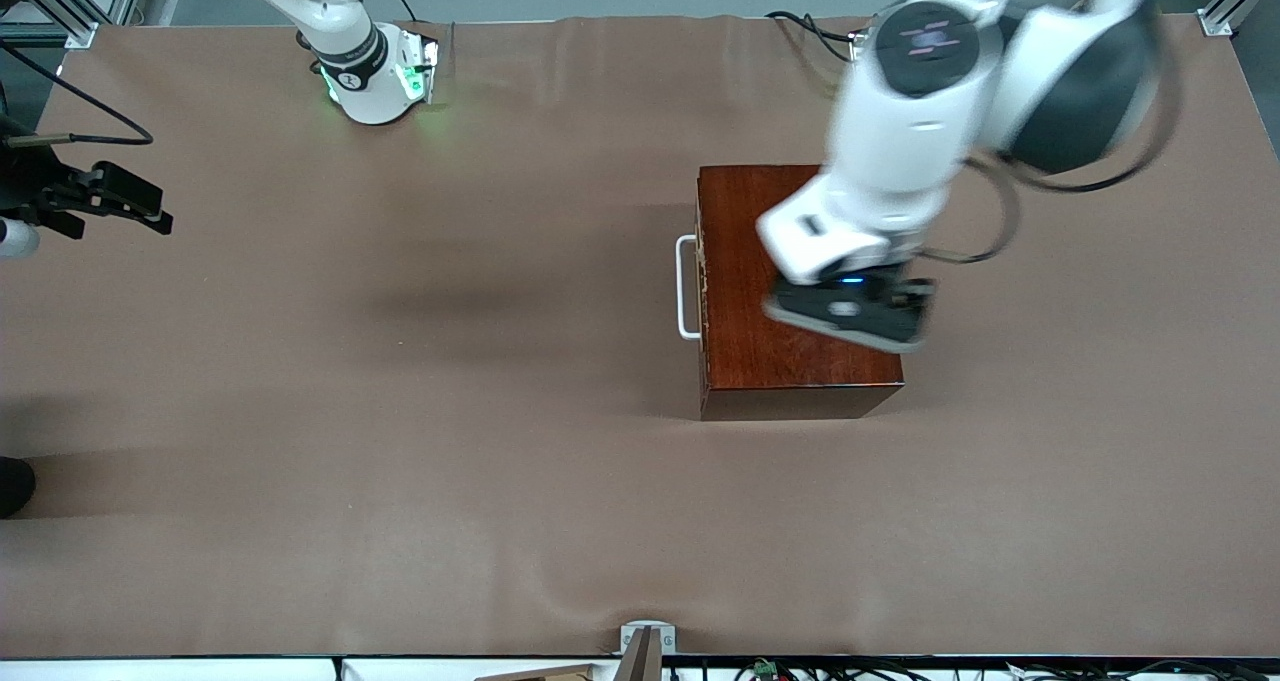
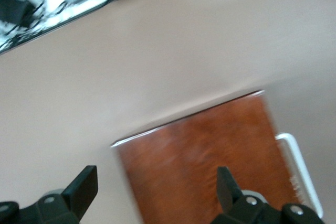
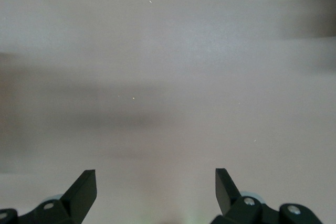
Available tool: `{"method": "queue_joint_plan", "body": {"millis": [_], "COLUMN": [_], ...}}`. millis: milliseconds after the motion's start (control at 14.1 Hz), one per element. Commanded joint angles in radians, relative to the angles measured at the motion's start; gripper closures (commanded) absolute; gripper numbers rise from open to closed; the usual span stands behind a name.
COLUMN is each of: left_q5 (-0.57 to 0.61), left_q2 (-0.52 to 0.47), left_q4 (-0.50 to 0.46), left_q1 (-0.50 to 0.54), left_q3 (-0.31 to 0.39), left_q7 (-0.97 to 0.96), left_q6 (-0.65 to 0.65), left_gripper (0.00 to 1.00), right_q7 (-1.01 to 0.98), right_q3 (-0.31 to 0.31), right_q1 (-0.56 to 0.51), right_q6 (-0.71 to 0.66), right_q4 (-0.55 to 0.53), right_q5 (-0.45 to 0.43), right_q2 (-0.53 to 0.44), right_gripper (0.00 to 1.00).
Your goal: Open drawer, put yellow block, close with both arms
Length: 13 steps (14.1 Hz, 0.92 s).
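Glossy reddish-brown wood makes the box (image 1: 790, 291) look heavy and stiff; the drawer's white handle (image 1: 686, 287), facing the right arm's end, is offering the natural grip. The left gripper (image 1: 850, 311) is hovering over the box, jaws spread wide and empty. The right gripper (image 3: 155, 192), likewise wide and empty, is hanging over bare table (image 1: 400, 461) at the right arm's end. Both wrist views are showing gripper fingers (image 2: 84, 184). No yellow block is showing.

Left gripper (image 2: 152, 190) and right gripper (image 3: 156, 187) both hang with jaws spread.
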Motion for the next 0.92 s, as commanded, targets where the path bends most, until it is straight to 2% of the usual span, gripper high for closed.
{"method": "queue_joint_plan", "body": {"millis": [0, 142, 497, 568, 710, 852], "left_q5": [-0.079, -0.123, -0.26, -0.271, -0.271, -0.271], "left_q2": [-0.08, -0.139, -0.253, -0.267, -0.305, -0.376], "left_q4": [-0.046, -0.094, -0.231, -0.249, -0.3, -0.396], "left_q1": [0.099, 0.161, 0.169, 0.169, 0.172, 0.17], "left_q3": [-0.013, 0.002, 0.25, 0.283, 0.291, 0.289], "left_q7": [0.033, 0.093, 0.104, 0.104, 0.096, 0.095], "left_q6": [-0.109, -0.118, -0.114, -0.108, -0.085, -0.02], "left_gripper": [0.0, 0.0, 0.0, 0.0, 0.0, 0.0], "right_q7": [0.013, 0.013, 0.013, 0.013, 0.013, 0.013], "right_q3": [0.003, 0.003, 0.005, 0.003, 0.005, 0.005], "right_q1": [-0.003, -0.003, 0.001, 0.0, 0.001, 0.001], "right_q6": [0.009, 0.01, 0.013, 0.012, 0.012, 0.013], "right_q4": [-0.006, -0.006, -0.006, -0.006, -0.004, -0.004], "right_q5": [-0.002, -0.002, -0.001, -0.001, -0.001, -0.001], "right_q2": [-0.007, -0.007, -0.007, -0.007, -0.007, -0.007], "right_gripper": [0.0, 0.0, 0.0, 0.0, 0.0, 0.0]}}
